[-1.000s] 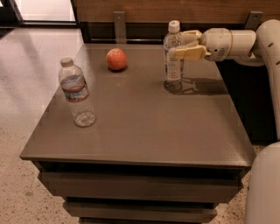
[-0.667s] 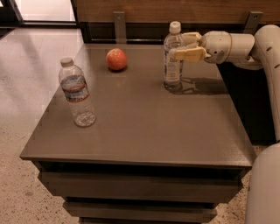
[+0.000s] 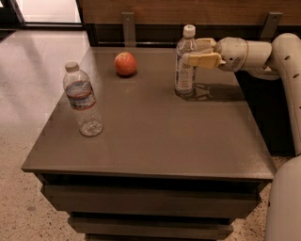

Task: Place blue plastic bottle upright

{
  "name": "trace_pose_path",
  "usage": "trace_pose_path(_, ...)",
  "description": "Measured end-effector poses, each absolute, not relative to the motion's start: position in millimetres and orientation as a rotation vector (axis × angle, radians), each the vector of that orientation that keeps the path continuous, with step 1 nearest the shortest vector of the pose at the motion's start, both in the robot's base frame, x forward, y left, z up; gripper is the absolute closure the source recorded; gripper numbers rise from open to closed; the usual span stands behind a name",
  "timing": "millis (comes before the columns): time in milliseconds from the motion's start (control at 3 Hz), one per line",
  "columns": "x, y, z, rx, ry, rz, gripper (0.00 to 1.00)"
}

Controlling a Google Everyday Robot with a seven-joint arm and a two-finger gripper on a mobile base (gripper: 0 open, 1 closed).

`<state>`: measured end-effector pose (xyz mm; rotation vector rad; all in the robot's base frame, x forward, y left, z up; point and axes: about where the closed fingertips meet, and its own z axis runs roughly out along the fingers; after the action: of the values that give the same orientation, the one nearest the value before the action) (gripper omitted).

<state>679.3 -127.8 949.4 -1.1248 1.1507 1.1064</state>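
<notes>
My hand (image 3: 194, 52) grips the blue plastic bottle (image 3: 183, 77), which stands upright near the counter (image 3: 155, 141)'s far edge. I'd open gently and back straight away without nudging it.

This looks like an office or lobby interior, with a polished speckled stone floor (image 3: 28, 117), a dark wood-panelled wall (image 3: 221, 10) and a heavy brown bench (image 3: 155, 141). The claw (image 3: 194, 52) reaches over the bench's far side, near the wall.
</notes>
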Motion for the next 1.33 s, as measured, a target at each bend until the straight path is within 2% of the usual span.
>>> trace_pose_path(333,680.4,-130.1,946.4,-1.096,1.161,1.132,0.83)
trace_pose_path(1333,682.0,-130.9,939.3,-1.069,1.186,1.170,0.13)
